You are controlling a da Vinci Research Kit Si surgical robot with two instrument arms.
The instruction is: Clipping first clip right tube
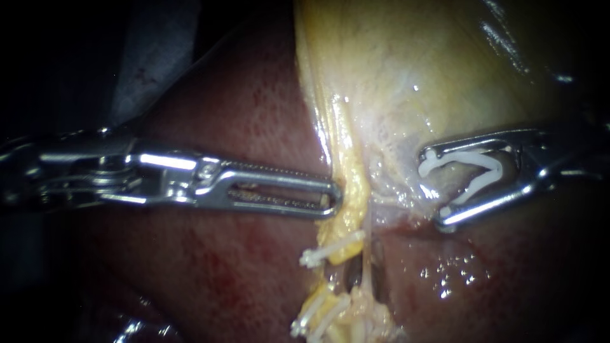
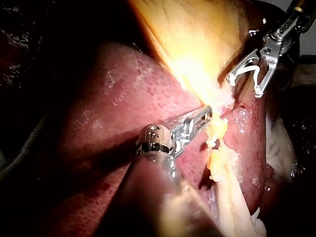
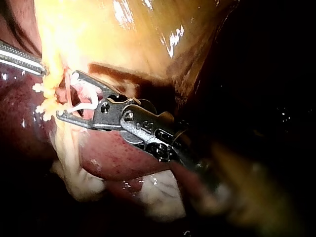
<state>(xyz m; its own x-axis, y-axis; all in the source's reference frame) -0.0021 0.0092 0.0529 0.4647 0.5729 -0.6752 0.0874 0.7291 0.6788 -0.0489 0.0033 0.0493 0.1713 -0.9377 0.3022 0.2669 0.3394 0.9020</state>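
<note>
The yellow gallbladder (image 1: 419,63) narrows to a neck with two strands below it. A white clip (image 1: 330,249) crosses the left tube. Just to its right runs the thin pale right tube (image 1: 367,251), which is bare. My left instrument (image 1: 332,194) comes in level, its slotted jaws shut on the yellow neck tissue (image 1: 348,184). My right instrument (image 1: 434,189) holds its jaws wide apart, with an open white clip (image 1: 473,171) seated between them. They lie against the gallbladder wall, up and to the right of the tubes. The right wrist view shows this instrument (image 3: 66,95) beside the strands.
Dark red liver (image 1: 241,127) surrounds the neck on both sides. More white clips (image 1: 318,314) sit low on the yellow tissue. In the left wrist view my left instrument (image 2: 207,112) reaches the neck, and my right instrument (image 2: 243,85) hangs beyond it.
</note>
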